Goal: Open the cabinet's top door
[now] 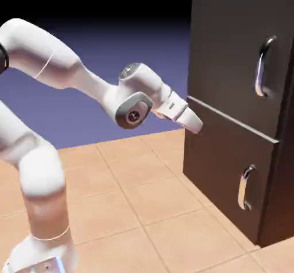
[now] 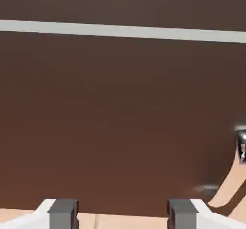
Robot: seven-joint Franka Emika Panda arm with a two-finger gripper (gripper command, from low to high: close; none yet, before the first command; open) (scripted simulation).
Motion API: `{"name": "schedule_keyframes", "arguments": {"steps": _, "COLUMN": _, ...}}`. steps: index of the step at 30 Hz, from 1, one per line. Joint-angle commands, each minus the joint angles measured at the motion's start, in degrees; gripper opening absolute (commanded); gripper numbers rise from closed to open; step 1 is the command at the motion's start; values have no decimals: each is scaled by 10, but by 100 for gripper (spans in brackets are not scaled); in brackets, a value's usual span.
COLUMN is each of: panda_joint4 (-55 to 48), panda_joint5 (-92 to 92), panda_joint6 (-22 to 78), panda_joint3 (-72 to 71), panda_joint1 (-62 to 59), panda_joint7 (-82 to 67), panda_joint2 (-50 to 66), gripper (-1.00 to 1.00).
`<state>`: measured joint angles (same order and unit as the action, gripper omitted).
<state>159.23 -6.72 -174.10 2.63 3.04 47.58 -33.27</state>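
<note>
The dark brown cabinet (image 1: 284, 168) stands at the exterior view's right. Its top door (image 1: 229, 54) is shut flat and carries a vertical curved chrome handle (image 1: 263, 66). My gripper (image 1: 195, 124) hangs just off the cabinet's far front edge, at the height of the pale grey seam (image 1: 229, 117) between the two doors, well left of and below that handle. In the hand view the gripper (image 2: 122, 216) is open, its grey fingertips (image 2: 62, 212) apart with nothing between them. Dark wood fills that view. The top door (image 2: 120, 2) lies above the grey strip (image 2: 120, 31).
The shorter lower door (image 1: 221, 168) has its own smaller chrome handle (image 1: 247, 187), a bit of which shows at the hand view's right edge (image 2: 241, 146). Tan tiled floor (image 1: 143, 197) stretches in front of the cabinet.
</note>
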Motion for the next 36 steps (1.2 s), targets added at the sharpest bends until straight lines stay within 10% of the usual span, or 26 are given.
{"name": "schedule_keyframes", "arguments": {"steps": 1, "panda_joint4": -7, "panda_joint5": -25, "panda_joint6": 0, "panda_joint3": 10, "panda_joint1": 9, "panda_joint7": 19, "panda_joint2": -2, "gripper": 0}}
{"name": "schedule_keyframes", "arguments": {"steps": 36, "panda_joint4": -237, "panda_joint5": -897, "panda_joint6": -12, "panda_joint3": 350, "panda_joint1": 314, "panda_joint7": 684, "panda_joint2": -82, "gripper": 0}}
